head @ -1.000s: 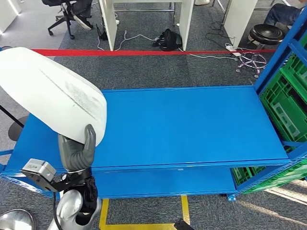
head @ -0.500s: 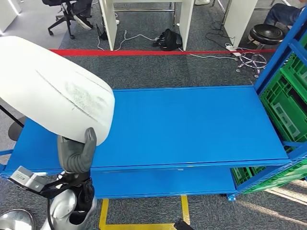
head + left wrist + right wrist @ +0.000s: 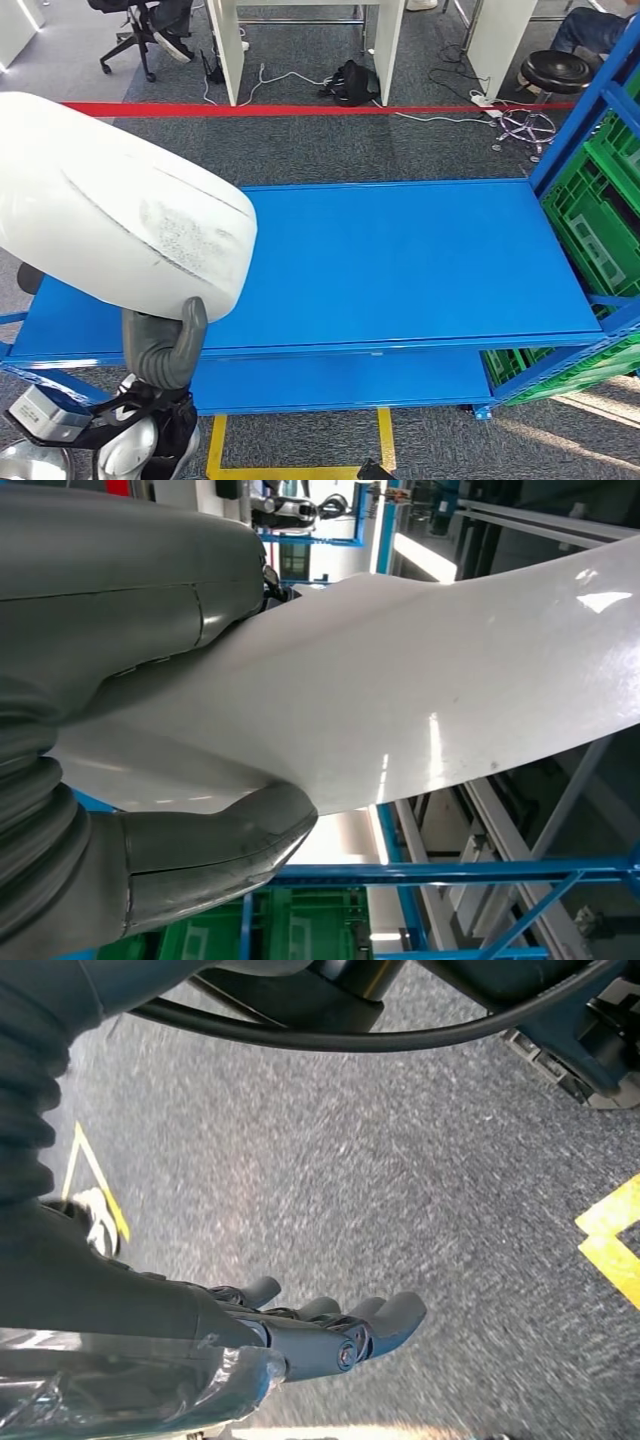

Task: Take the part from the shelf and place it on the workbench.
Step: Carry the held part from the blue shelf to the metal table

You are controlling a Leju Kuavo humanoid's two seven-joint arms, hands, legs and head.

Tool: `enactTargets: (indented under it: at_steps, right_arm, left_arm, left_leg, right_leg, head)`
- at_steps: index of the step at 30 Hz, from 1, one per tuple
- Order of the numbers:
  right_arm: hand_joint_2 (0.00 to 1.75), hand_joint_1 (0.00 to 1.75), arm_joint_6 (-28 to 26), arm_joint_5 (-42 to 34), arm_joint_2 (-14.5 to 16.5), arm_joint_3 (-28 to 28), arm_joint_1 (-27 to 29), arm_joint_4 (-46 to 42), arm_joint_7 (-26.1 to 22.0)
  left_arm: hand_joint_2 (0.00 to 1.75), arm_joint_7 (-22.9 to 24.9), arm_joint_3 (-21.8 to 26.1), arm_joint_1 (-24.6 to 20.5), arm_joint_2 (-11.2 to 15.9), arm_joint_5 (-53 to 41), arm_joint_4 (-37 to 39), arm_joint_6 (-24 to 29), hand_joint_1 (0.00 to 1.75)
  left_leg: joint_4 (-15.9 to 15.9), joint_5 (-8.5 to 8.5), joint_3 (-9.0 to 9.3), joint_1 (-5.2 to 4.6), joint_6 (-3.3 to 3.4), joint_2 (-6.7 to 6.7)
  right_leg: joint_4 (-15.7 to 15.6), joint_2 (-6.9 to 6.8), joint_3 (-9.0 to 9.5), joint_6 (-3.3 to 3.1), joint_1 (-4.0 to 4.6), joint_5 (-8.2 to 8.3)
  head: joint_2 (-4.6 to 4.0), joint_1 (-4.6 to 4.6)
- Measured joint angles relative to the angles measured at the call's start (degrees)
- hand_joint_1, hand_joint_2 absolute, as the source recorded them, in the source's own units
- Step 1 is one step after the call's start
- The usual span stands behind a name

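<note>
The part is a large white curved shell [image 3: 113, 215], held up over the left end of the blue workbench [image 3: 392, 260]. My left hand [image 3: 162, 345] grips its near lower edge, thumb on the outer face. In the left wrist view the thumb [image 3: 219, 855] and the hand's upper part clamp the white shell [image 3: 423, 700] between them. My right hand [image 3: 332, 1330] hangs beside my body over the carpet, fingers stretched out and apart, holding nothing.
A blue rack with green crates [image 3: 604, 220] stands at the workbench's right end. Behind the bench run a red floor line [image 3: 302, 108], white desk legs [image 3: 389, 45], a black stool [image 3: 555, 70] and cables. Yellow floor tape [image 3: 302, 470] lies at my feet.
The white shell has swung rightward and lower over the workbench's left end, with my left hand still gripping it. The left wrist has dropped slightly.
</note>
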Motion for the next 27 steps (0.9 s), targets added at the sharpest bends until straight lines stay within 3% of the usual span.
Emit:
enactTargets:
  at_steps: [15,25,27]
  right_arm:
    - [1.75,0.0,-1.55,-3.5,-0.11,-1.22,-0.08,0.0,8.4]
    - [1.75,0.0,-2.08,-3.97,0.07,-2.46,-0.09,0.0,9.0]
    - [1.75,0.0,-2.29,-3.96,0.08,-2.56,-0.07,-0.01,8.97]
  left_arm:
    - [1.75,0.0,-2.62,0.02,-0.6,0.44,-0.77,-2.39,1.69]
    - [1.75,0.0,-3.77,-1.51,-0.57,1.92,1.02,-3.64,1.69]
    - [1.75,0.04,-3.89,-1.82,-0.56,2.15,1.46,-3.68,1.69]
  left_leg:
    - [0.0,0.0,0.01,0.0,0.01,0.01]
    - [0.0,-0.01,0.01,-0.01,0.02,0.01]
    - [-0.38,0.16,0.2,-0.06,0.51,0.03]
  right_leg:
    - [-0.02,-0.07,-0.03,0.0,-0.01,0.0]
    - [-0.03,-0.09,-0.02,0.01,-0.02,0.0]
    - [-0.58,-0.08,0.25,0.33,-0.19,0.23]
  head:
    - [0.0,0.0]
    - [0.0,0.01]
    - [0.0,-0.02]
